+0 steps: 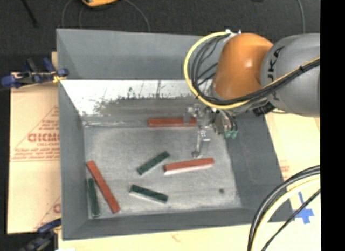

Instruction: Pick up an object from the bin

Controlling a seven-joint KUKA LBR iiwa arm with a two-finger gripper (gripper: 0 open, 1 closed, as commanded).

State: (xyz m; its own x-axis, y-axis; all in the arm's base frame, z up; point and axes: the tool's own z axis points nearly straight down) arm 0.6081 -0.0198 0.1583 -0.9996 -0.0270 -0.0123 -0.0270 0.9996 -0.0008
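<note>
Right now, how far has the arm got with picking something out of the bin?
Nothing looks picked yet: the red and green sticks all lie in the bin. In hand: the arm's tip hangs over the red stick right of centre. Left: gripping a stick and lifting it out.

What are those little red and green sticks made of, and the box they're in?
The red stick mid-bin looks like painted wood or matte plastic: flat colour, no glint, a pale strip along one edge. The green stick beside it looks alike, only darker. Which material, I cannot tell. The bin looks like bare grey metal: dull sheen, dark scuffs on its back wall.
</note>
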